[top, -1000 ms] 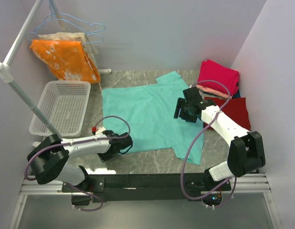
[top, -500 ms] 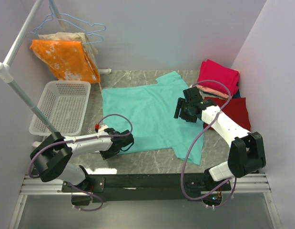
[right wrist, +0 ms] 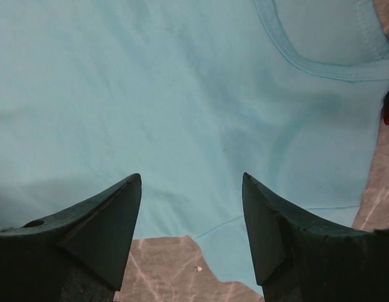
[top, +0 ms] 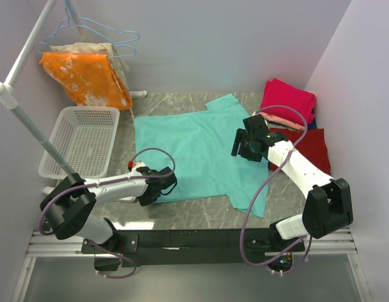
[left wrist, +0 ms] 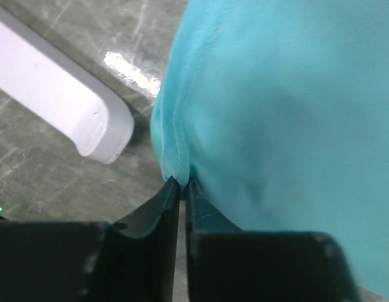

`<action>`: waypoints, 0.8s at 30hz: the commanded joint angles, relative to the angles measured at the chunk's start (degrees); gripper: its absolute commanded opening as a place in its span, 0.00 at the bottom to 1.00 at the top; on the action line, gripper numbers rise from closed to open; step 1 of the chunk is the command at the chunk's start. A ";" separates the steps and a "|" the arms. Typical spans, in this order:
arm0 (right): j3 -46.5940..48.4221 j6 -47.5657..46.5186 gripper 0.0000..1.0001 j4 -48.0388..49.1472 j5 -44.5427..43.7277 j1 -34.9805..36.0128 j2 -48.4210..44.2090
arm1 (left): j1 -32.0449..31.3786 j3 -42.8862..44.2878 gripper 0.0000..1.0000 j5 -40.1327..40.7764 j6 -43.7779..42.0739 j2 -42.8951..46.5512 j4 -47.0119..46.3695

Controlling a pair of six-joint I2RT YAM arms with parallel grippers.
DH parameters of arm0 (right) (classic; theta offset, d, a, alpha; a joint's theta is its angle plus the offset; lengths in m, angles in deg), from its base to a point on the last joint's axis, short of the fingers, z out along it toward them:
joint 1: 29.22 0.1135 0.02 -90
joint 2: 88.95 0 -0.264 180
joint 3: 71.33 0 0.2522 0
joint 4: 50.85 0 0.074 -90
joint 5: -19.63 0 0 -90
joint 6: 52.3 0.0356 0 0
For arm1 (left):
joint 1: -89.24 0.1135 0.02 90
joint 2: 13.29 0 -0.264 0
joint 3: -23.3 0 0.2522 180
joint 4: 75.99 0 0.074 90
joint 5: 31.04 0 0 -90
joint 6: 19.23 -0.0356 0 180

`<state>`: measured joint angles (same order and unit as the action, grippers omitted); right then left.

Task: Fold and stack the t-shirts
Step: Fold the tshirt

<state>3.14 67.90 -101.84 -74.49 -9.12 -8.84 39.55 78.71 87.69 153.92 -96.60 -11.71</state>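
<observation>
The teal t-shirt (top: 194, 151), spread right of the basket (top: 81, 141), is pinched at its hem by the clenched left gripper (left wrist: 181, 182), while the right gripper (right wrist: 191, 182) is held released above it. So thin a bite could be lost when lifted

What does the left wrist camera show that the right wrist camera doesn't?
Only the left wrist view: the left gripper pinched shut on the edge of the teal t-shirt, beside a white rounded part I cannot identify. Only the right wrist view: the right gripper open above the shirt, and the shirt's collar. Both: the teal t-shirt lying on the grey marbled table.
</observation>
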 commanded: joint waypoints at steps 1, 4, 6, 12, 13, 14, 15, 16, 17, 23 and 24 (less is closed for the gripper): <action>0.82 0.13 0.72 -0.56 -1.59 0.29 -2.07 | 0.21 -3.15 0.04 -8.87 0.08 -4.41 -8.60; 0.47 0.39 0.71 -0.38 -1.85 0.38 -2.42 | 0.12 -2.45 0.01 -7.73 0.60 -3.97 -6.58; 0.11 0.56 0.69 -0.56 -1.94 0.29 -2.60 | 0.21 -1.14 0.01 -6.33 0.87 -3.44 -3.61; -2.43 1.97 0.68 -3.54 -3.43 0.21 -5.67 | 0.12 5.36 0.01 -0.54 2.89 2.35 7.29; -3.65 2.41 0.68 -4.59 -3.96 0.21 -6.28 | 0.12 7.46 0.01 0.35 3.76 4.45 10.88; -4.36 2.76 0.68 -5.04 -4.57 0.21 -7.77 | 0.03 8.44 0.01 1.14 4.12 5.43 12.57; -5.15 3.02 0.69 -5.83 -4.67 0.29 -8.57 | 0.12 9.58 0.01 2.81 4.47 6.22 13.89; -6.73 3.55 0.69 -6.18 -4.67 0.29 -9.27 | 0.12 11.42 0.01 3.34 4.99 7.36 16.95; -7.61 3.99 0.69 -6.36 -4.50 0.29 -10.49 | 0.12 12.22 0.01 4.05 5.35 7.72 18.20; -14.03 6.63 0.69 -8.99 -2.91 0.29 -13.93 | 0.03 15.30 0.01 7.21 5.44 8.51 22.42; -14.82 7.33 0.68 -9.78 -1.95 0.38 -14.28 | 0.12 15.65 0.01 7.83 5.44 8.34 22.69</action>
<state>-9.01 72.24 -107.96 -76.96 -9.12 -20.73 39.73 92.53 91.53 158.09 -88.45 5.17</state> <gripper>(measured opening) 0.692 0.024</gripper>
